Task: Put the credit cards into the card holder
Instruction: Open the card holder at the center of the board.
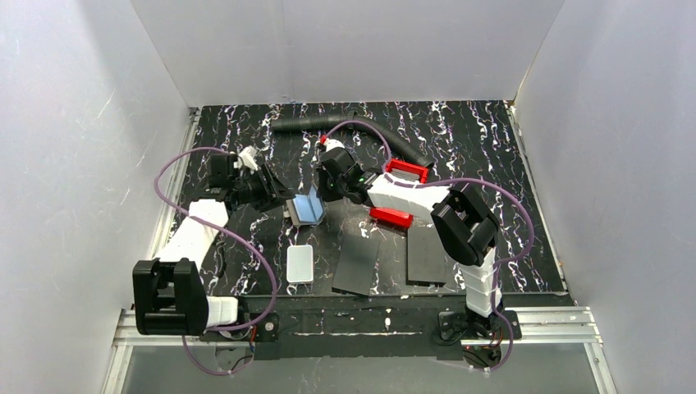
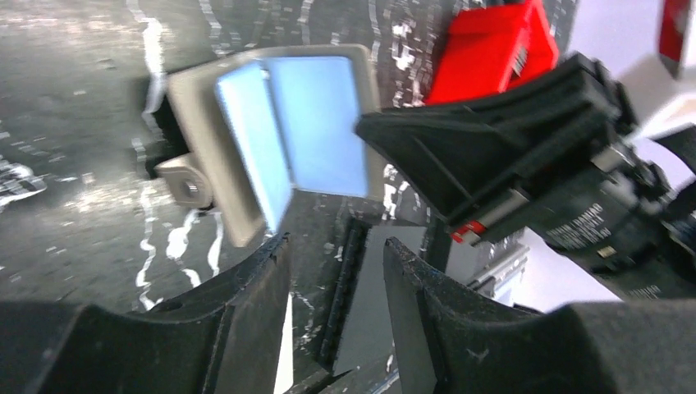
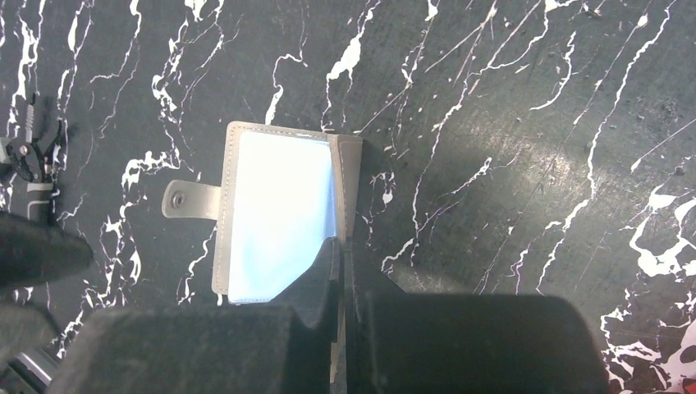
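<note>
The card holder [image 1: 306, 209] lies open on the black marbled table, with pale blue inner faces and a grey clasp tab [image 3: 182, 199] on its left. My right gripper [image 3: 341, 246] is shut on the holder's right cover [image 3: 348, 156], which stands up on edge. In the left wrist view the card holder [image 2: 316, 123] is just ahead of my left gripper [image 2: 336, 246], whose fingers stand open with nothing between them. In the top view the left gripper [image 1: 277, 194] sits just left of the holder and the right gripper [image 1: 332, 187] just right of it. The credit cards are hidden.
A white rounded box [image 1: 300, 263] lies near the front edge. Two flat black panels [image 1: 361, 258] [image 1: 428, 254] lie to its right. Red tray parts [image 1: 408, 170] [image 1: 391, 217] flank the right arm. A black hose [image 1: 361, 127] runs along the back.
</note>
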